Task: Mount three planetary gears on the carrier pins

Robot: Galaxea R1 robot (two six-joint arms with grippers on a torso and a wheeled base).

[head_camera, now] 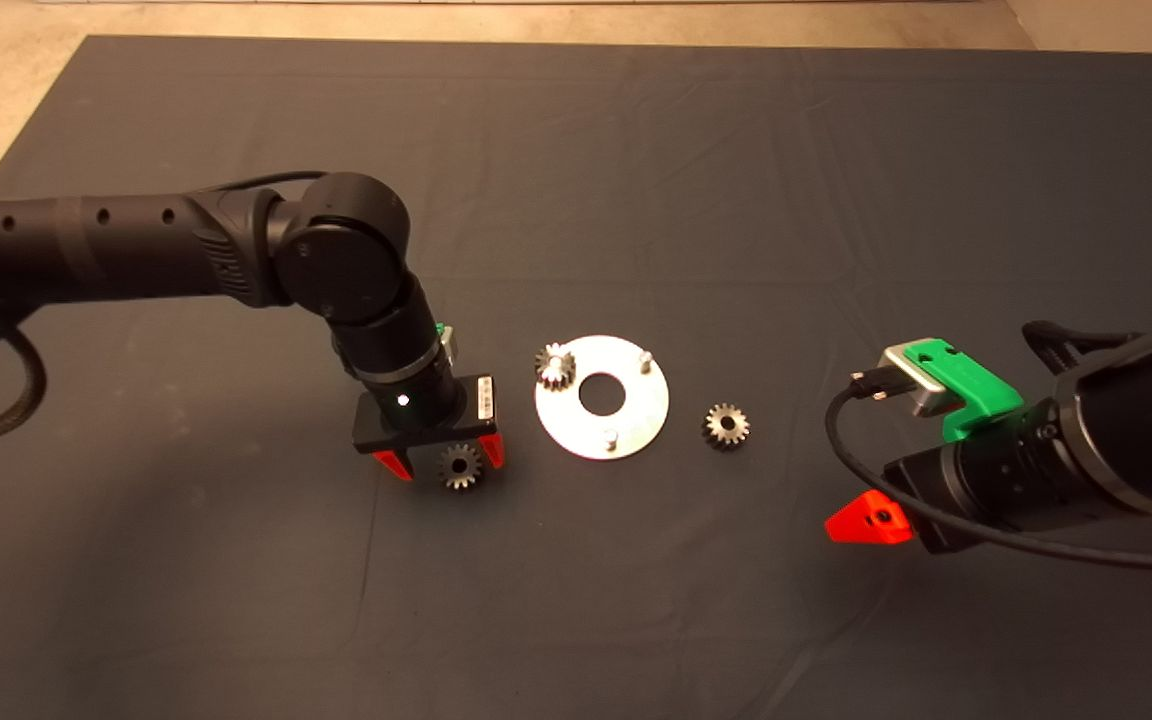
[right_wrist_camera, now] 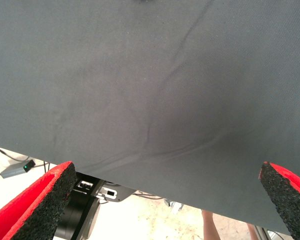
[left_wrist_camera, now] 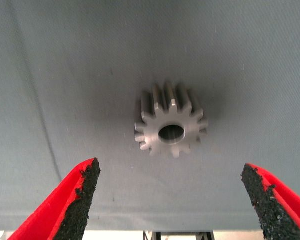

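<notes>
1. Hovering over a loose gear (head_camera: 459, 466) on the counter's dark mat (head_camera: 636, 180), my left end effector (head_camera: 439, 461) points down at a slight tilt with its two red fingers (left_wrist_camera: 80, 200) spread wide apart, one on each side of the gear and neither touching it.
2. To take this gear well, I judge I should centre it between the pads, come down until they are level with the toothed flank, and close squarely so it stays flat with its bore upright for a pin.
3. In my left wrist view the gear (left_wrist_camera: 171, 120) lies flat on the mat between the fingers but a little ahead of the pad tips, so a small forward shift seems needed before closing.
4. Taking the silver carrier disc (head_camera: 602, 396) as landmark: this gear sits just off its left side, towards the near edge of the mat.
5. One gear (head_camera: 555, 366) is already on the pin at the disc's upper-left rim; two pins (head_camera: 645, 358) (head_camera: 610, 437) stand bare.
6. A third gear (head_camera: 726, 426) lies flat on the mat just to the right of the disc.
7. My right end effector (head_camera: 866, 522) waits well to the right of the disc, its fingers (right_wrist_camera: 45, 200) wide apart over bare mat, holding nothing.
</notes>
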